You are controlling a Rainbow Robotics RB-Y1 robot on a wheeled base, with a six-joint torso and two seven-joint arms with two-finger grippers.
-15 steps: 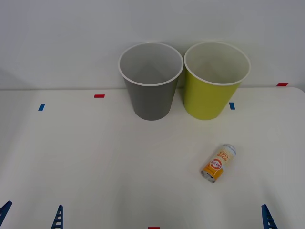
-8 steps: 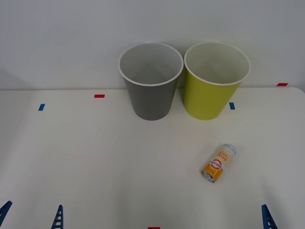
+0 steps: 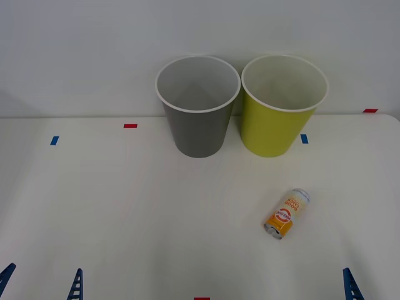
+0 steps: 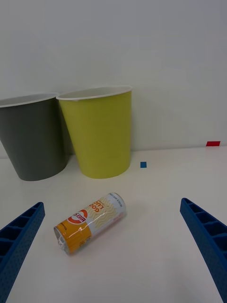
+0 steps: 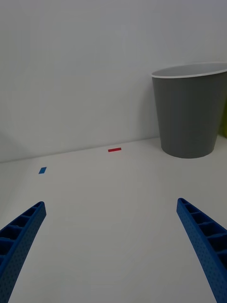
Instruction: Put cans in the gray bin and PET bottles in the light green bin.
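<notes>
Both grippers, left (image 5: 111,251), right (image 4: 113,246): jaws wide, holding nothing.

The gray bin (image 3: 198,107) and light green bin (image 3: 281,106) stand side by side against the far wall, blocking passage there, while the worktop (image 3: 137,212) before them lies open apart from the can (image 3: 287,214) lying on its side.

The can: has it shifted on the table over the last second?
No. The can lies on its side in the same place, in front of the light green bin.
</notes>
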